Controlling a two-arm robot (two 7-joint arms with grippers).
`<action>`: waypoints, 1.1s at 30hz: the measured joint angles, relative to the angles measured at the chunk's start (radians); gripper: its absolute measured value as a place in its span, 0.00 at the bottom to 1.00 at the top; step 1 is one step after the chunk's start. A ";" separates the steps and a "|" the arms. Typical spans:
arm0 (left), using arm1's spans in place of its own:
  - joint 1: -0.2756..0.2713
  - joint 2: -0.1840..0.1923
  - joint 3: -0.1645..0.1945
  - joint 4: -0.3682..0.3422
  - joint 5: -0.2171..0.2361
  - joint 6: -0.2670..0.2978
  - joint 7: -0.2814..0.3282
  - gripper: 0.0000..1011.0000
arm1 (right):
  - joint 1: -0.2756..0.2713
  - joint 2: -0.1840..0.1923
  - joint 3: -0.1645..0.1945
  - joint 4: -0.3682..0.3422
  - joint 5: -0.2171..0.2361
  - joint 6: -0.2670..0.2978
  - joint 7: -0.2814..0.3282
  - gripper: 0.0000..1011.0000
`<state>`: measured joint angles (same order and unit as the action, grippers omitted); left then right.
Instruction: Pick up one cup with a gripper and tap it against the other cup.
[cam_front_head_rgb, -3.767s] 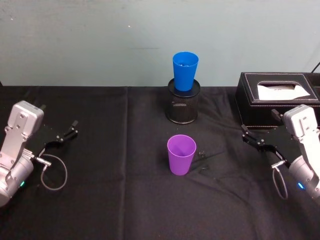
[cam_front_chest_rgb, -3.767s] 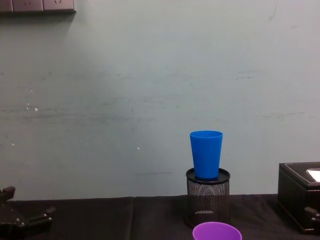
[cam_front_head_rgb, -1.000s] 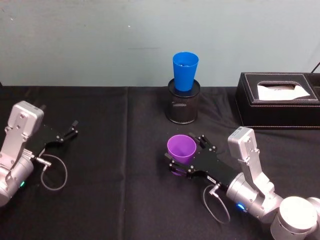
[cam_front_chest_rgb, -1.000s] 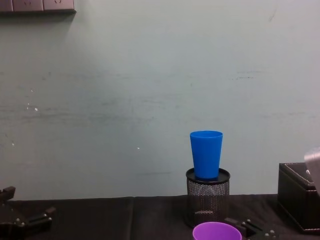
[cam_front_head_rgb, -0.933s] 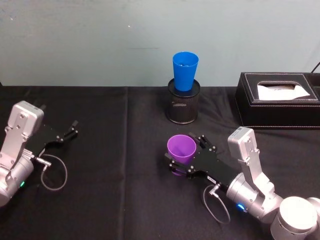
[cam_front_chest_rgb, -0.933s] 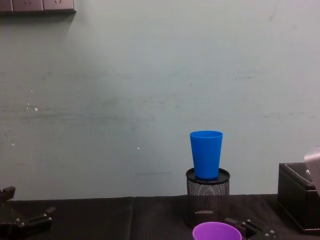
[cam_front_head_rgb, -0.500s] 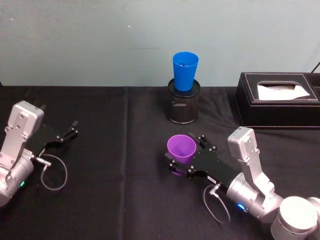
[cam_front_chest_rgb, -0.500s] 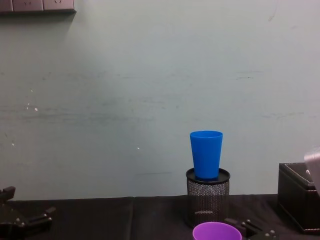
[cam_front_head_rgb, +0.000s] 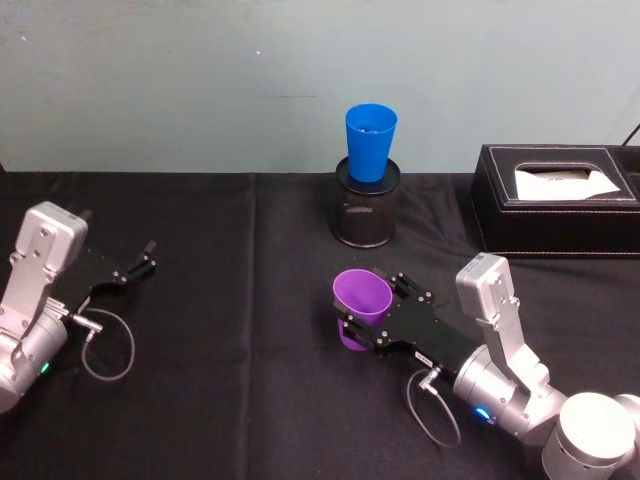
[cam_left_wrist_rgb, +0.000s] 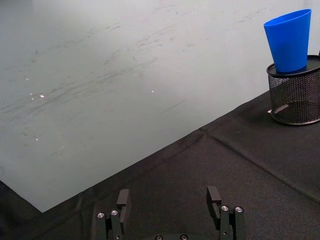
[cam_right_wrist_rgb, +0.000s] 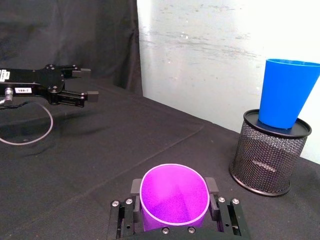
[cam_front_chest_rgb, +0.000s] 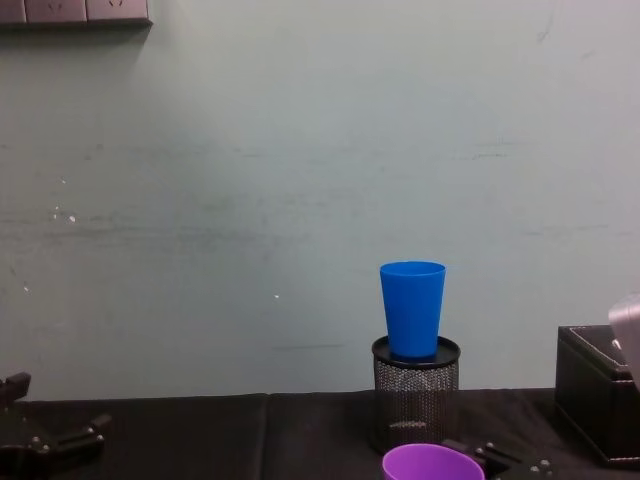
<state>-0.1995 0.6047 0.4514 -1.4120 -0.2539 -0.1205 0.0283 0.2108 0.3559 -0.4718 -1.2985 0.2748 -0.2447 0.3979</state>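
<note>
The purple cup (cam_front_head_rgb: 360, 303) is held between the fingers of my right gripper (cam_front_head_rgb: 371, 304), which is shut on it near the table's middle. The cup leans to the left, on the black cloth. In the right wrist view the two fingers press on either side of the purple cup (cam_right_wrist_rgb: 174, 198), mouth up. The blue cup (cam_front_head_rgb: 370, 140) stands upright on a black mesh holder (cam_front_head_rgb: 366, 212) farther back, apart from the purple one. Seen from the chest, the blue cup (cam_front_chest_rgb: 412, 308) rises behind the purple rim (cam_front_chest_rgb: 430, 463). My left gripper (cam_front_head_rgb: 135, 268) rests open at the far left.
A black tissue box (cam_front_head_rgb: 556, 200) sits at the back right, to the right of the mesh holder (cam_right_wrist_rgb: 267, 157). A pale wall stands close behind the table. Bare black cloth lies between the two arms and in front of the mesh holder.
The right gripper has closed on the purple cup, and the cup has tipped to the left. The left arm and the blue cup have not moved.
</note>
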 joint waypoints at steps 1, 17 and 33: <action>0.000 0.000 0.000 0.000 0.000 0.000 0.000 0.99 | 0.000 0.000 0.000 0.000 0.000 0.000 0.000 0.75; 0.000 0.000 0.000 0.000 0.000 0.000 0.000 0.99 | 0.014 0.062 0.095 -0.250 0.043 0.220 0.034 0.72; 0.000 0.000 0.000 0.000 0.000 0.000 0.000 0.99 | 0.057 0.089 0.112 -0.349 0.086 0.368 0.029 0.72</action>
<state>-0.1995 0.6047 0.4514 -1.4120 -0.2539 -0.1205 0.0283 0.2682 0.4446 -0.3595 -1.6477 0.3611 0.1229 0.4267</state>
